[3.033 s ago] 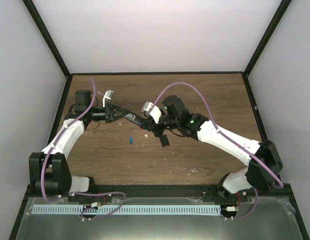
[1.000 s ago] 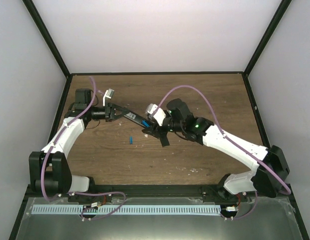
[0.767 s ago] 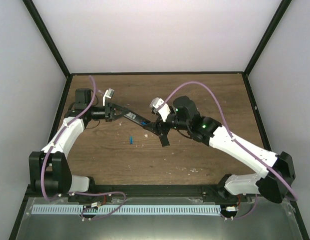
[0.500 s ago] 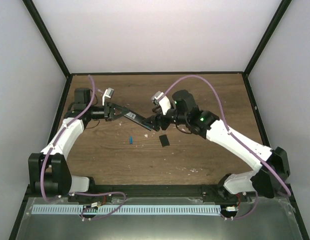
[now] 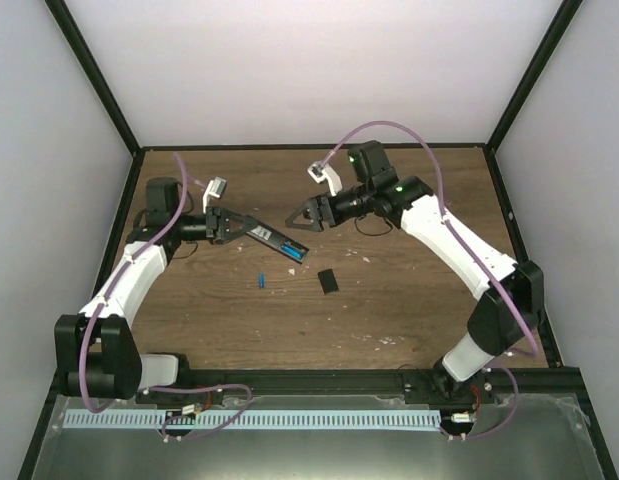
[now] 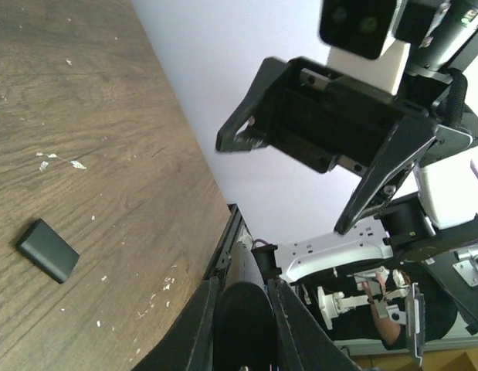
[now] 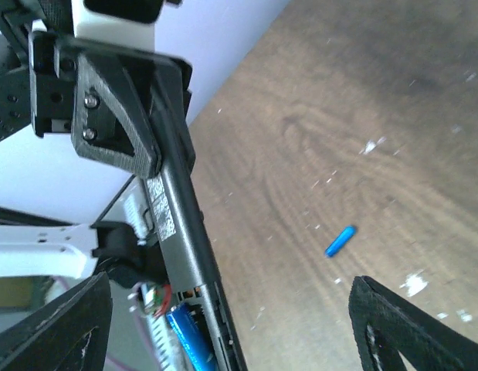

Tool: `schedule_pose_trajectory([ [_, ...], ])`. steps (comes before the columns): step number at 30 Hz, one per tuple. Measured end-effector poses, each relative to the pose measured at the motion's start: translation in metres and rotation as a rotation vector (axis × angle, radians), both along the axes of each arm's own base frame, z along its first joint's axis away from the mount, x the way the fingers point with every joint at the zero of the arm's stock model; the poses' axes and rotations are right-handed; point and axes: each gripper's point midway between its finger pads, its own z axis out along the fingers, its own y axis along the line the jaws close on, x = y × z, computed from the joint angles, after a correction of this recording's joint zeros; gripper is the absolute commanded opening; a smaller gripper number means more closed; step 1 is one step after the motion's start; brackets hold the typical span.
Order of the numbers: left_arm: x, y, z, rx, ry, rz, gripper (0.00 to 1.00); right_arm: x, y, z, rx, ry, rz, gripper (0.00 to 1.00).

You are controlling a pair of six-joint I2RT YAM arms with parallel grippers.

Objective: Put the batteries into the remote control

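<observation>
My left gripper (image 5: pixel 225 224) is shut on one end of the remote control (image 5: pixel 272 238), a slim black bar held above the table. The bar runs out between the fingers (image 6: pixel 198 332) in the left wrist view. One blue battery (image 7: pixel 188 338) lies in the open slot at the remote control's (image 7: pixel 175 220) free end. The other battery (image 5: pixel 261 280) (image 7: pixel 340 240) lies loose on the wood below it. My right gripper (image 5: pixel 305 215) (image 7: pixel 231 280) hangs open just beyond the slot end, touching nothing, with nothing between its fingers.
A small black cover piece (image 5: pixel 329 281) (image 6: pixel 47 250) lies on the wooden table (image 5: pixel 409 300), right of the loose battery. Black frame rails run along the table's edges, with white walls behind. The right arm arches over the table's right half.
The right gripper has opened, left a blue battery in the remote's slot and drawn back up and toward the far side. The left gripper still holds the remote in place.
</observation>
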Motion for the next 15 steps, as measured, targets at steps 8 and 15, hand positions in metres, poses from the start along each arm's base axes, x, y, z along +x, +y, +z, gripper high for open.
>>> schedule_pose_trajectory([
  [8, -0.002, -0.002, 0.003, -0.006, -0.006, -0.011, 0.0, -0.022, 0.009, -0.024, 0.009, 0.219, 0.093, 0.75],
  [15, -0.002, -0.003, 0.004, -0.007, -0.013, -0.014, 0.0, -0.035, 0.014, -0.023, 0.035, 0.281, 0.146, 0.71],
])
